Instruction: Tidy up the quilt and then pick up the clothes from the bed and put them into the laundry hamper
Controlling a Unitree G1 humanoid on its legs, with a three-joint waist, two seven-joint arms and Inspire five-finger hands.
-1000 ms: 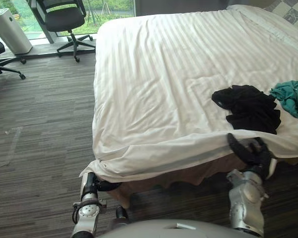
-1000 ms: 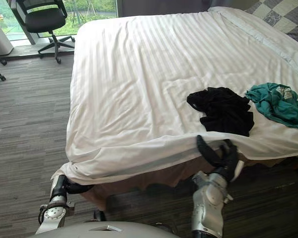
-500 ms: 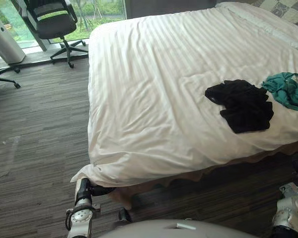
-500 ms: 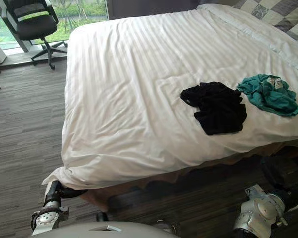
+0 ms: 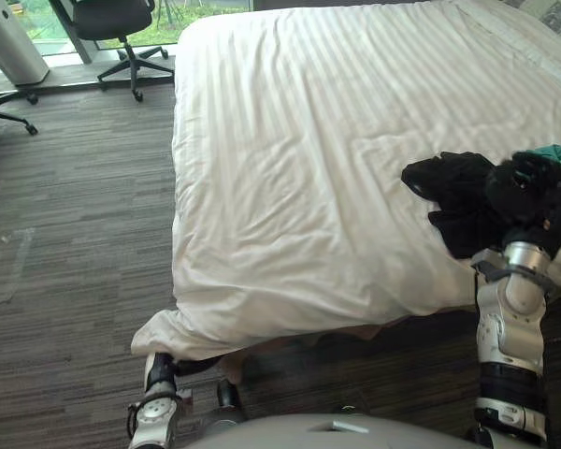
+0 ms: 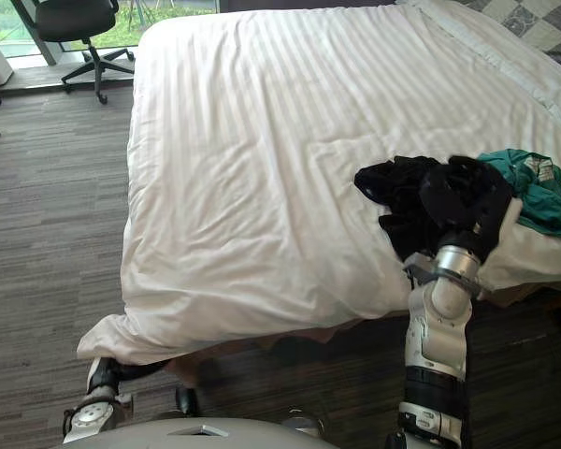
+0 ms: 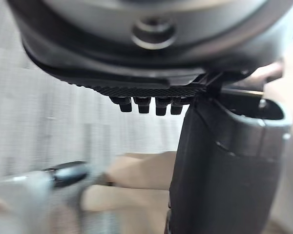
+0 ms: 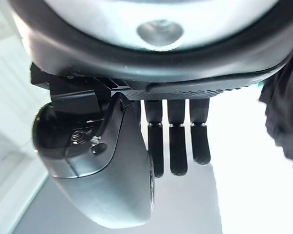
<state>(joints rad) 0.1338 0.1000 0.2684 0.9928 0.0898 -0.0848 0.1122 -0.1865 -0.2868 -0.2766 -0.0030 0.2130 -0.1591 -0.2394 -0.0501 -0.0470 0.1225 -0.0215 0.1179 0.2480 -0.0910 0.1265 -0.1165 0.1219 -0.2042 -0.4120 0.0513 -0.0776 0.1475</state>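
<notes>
Your right hand (image 5: 533, 195) is up off the bed's edge now. A second ago it sat low at the quilt's hem, just below the black garment (image 5: 447, 185); now it hovers directly above that garment's far-right end, covering part of it. Its wrist view shows the fingers partly curled, a closing hand with nothing in it and no cloth between the fingers.

The quilt (image 5: 299, 140) lies fairly flat to the left of the black garment, with shallow creases, and its hem hangs down over the bed's side below the garment. So I judge the tidying nearly finished and the clothes step not yet started.

The black garment lies in a heap on the quilt, unlifted. The teal garment (image 6: 535, 185) lies just beyond it on the right, touching or nearly so.

Your left hand (image 7: 224, 165) is well to the left of and below the black garment, under the quilt's drooping corner. It is open and grips nothing.

Next, swing the right hand left to the quilt's left corner and leave the black heap alone.
</notes>
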